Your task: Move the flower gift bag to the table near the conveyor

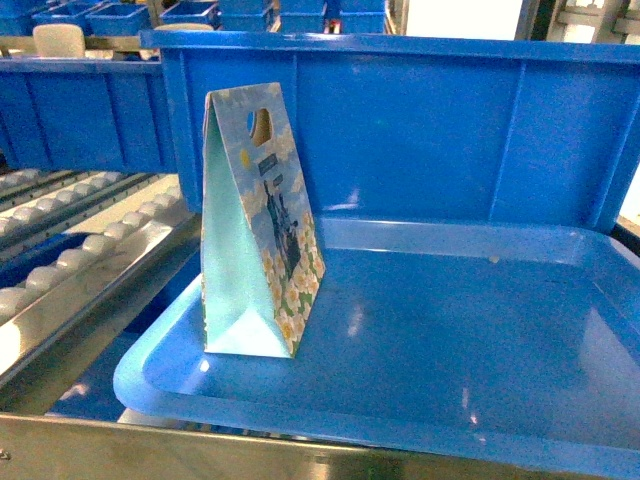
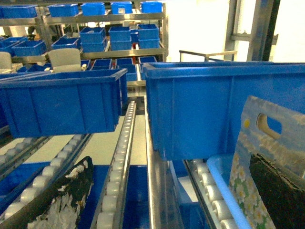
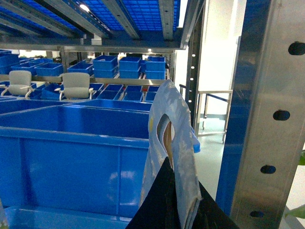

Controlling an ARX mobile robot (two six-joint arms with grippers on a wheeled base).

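The flower gift bag stands upright on the left end of a blue tray, with nothing touching it in the head view. In the left wrist view my left gripper is open wide over the conveyor. The bag stands just behind its right finger. My right gripper does not appear in the head view. Its black fingers are shut on the edge of a pale gift bag with the same handle cut-out. The table is out of view.
Conveyor rollers run along the tray's left side. A large blue bin stands right behind the tray, another on the left lane. A steel upright with holes is close on the right gripper's right. Shelves of blue bins fill the background.
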